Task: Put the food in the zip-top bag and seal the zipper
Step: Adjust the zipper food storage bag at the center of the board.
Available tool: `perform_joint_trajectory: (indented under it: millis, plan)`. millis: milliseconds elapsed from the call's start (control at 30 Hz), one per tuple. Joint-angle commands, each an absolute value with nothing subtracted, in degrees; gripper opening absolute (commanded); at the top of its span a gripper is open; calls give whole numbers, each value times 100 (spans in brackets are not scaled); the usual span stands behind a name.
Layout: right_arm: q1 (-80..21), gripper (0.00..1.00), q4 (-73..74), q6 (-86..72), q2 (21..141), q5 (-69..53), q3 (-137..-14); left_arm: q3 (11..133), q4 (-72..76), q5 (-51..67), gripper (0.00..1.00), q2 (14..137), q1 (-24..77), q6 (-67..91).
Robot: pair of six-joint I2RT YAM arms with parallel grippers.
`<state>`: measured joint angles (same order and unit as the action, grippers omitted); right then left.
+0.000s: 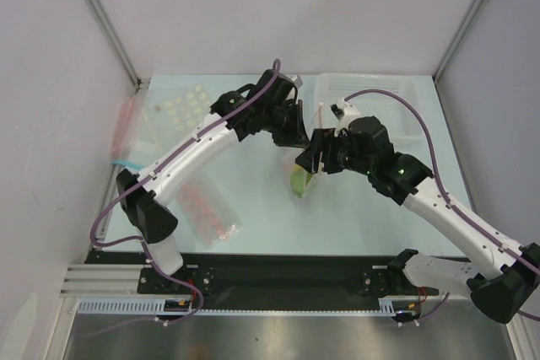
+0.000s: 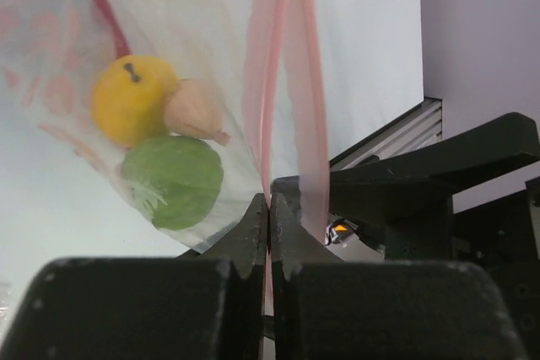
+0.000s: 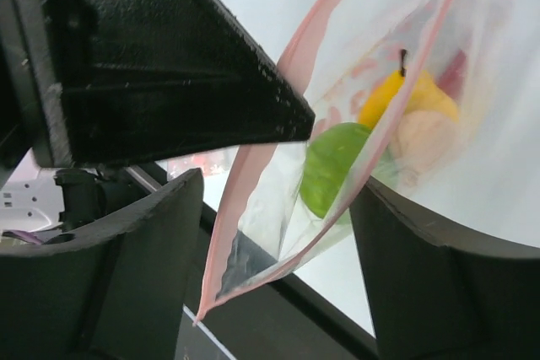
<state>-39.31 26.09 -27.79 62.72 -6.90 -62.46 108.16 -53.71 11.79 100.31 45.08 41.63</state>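
**Top external:** The left gripper [image 1: 294, 134] and right gripper [image 1: 314, 160] meet over the middle of the pale table [image 1: 354, 217]. The zip-top bag [image 1: 304, 181] hangs just below them, with something green showing inside. A clear tub [image 1: 371, 94] sits at the far right. A packet of pale round pieces [image 1: 181, 111] lies at the far left, and a packet of pink-red pieces [image 1: 207, 208] lies beside the left arm.

**Left wrist:** The left gripper [image 2: 270, 208] is pinched tight on the pink-red zipper [image 2: 283, 82]. Inside the bag [image 2: 211, 23] are the yellow pear [image 2: 131, 99], the beige bulb [image 2: 194, 111], the green fruit [image 2: 173, 179] and the red chili [image 2: 105, 10]. The right gripper [image 2: 439, 200] stands just beside the strip.

**Right wrist:** The right gripper [image 3: 278, 200] is spread wide. Its fingers [image 3: 143, 233] flank the bag [image 3: 270, 208] without touching it. The zipper [image 3: 253, 174] runs diagonally past the left gripper [image 3: 169, 65]. The green fruit [image 3: 333, 166], pear [image 3: 396, 94], bulb [image 3: 426, 137] and chili [image 3: 456, 69] are bunched together inside the plastic.
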Motion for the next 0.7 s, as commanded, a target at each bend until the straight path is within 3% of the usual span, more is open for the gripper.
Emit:
perform_joint_trajectory:
  millis: [0,133,200,267,300,367,467,667]
  plan:
    - [-4017,72,2355,-2558,6319,-335,-6407,10846,-5063,1345,0,9967,4649,4464]
    - [-4052,60,2487,-2487,6354,-97,-6477,10846,-5019,1353,2,9984,4676,4544]
    - [-4052,45,2522,-2470,6355,-62,-6460,10854,-4975,1362,5,9984,4676,4561]
    - [-4052,33,2557,-2452,6354,-27,-6460,10863,-4966,1362,18,9984,4676,4553]
    - [-4052,21,2610,-2409,6363,0,-6451,10889,-4966,1354,24,9976,4676,4535]
    - [-4034,16,2628,-2382,6337,0,-6425,10933,-4957,1318,42,9914,4658,4509]
    - [-3903,3,2584,-2312,6249,-279,-6302,11013,-4992,1362,59,9827,4527,4351]
    - [-3314,0,2531,-2092,6091,-1045,-6258,10460,-4712,1546,84,9204,3868,3974]
